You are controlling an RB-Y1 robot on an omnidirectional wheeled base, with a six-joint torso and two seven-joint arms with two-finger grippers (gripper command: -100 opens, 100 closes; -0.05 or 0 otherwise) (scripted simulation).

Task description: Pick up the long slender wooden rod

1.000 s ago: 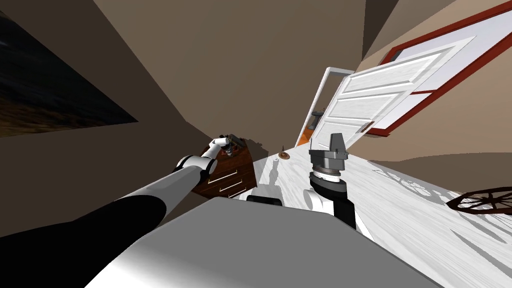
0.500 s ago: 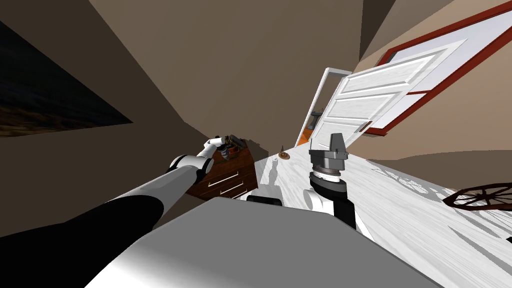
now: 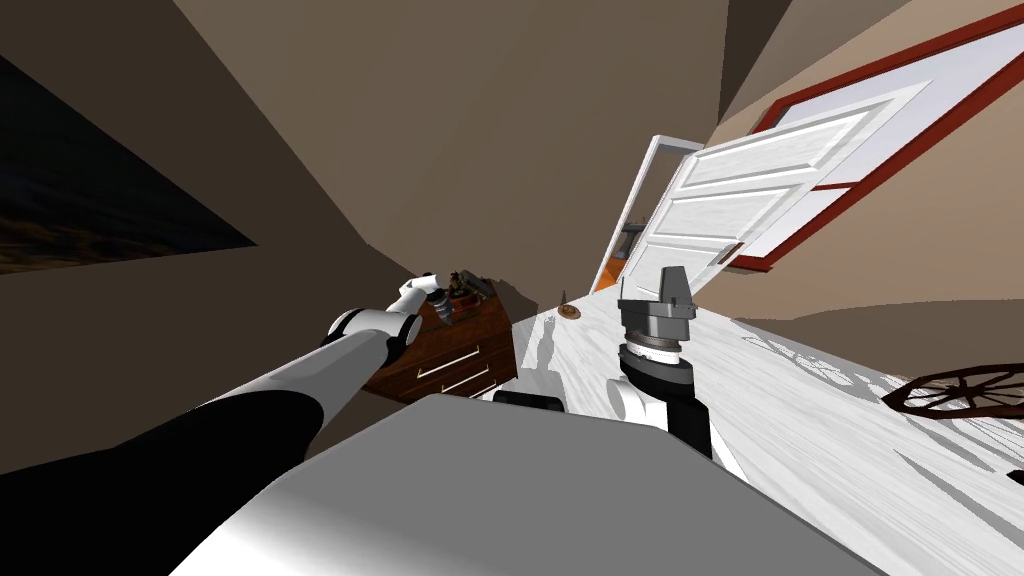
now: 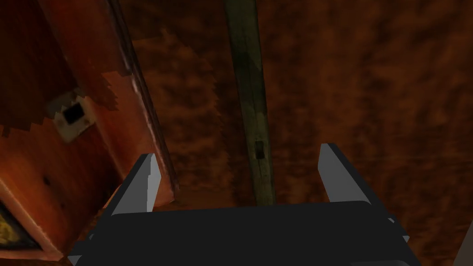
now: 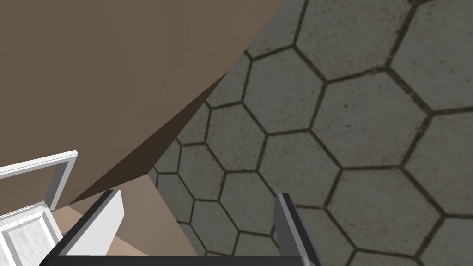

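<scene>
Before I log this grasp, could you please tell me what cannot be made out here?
Left wrist view: the rod has its far end cut off by the edge, its near end hidden under the left tool.
Head view: items on the dresser too small to name.

The rod (image 4: 251,115) — long, thin, dull greenish-brown — lies flat on the reddish-brown dresser top (image 4: 369,92).
</scene>
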